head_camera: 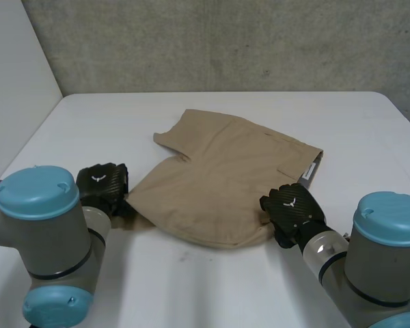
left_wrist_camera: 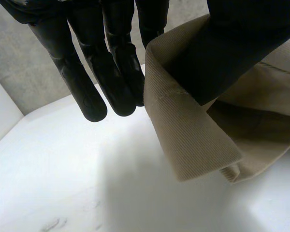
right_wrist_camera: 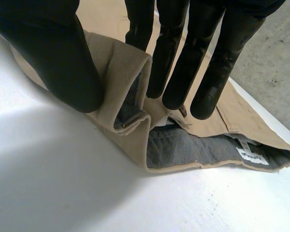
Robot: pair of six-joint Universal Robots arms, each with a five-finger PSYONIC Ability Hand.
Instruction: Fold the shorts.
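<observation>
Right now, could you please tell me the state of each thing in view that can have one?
shorts: spread on the table, legs apart, not yet folded, the two near corners lifted.
left hand: shut on the near leg's corner, cloth pinched between thumb and straight fingers.
right hand: shut on the near end of the waistband, grey lining showing.

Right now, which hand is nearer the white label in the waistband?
Right. The right hand pinches the shorts at the waistband, near the white label; the left hand grips their opposite edge.
</observation>
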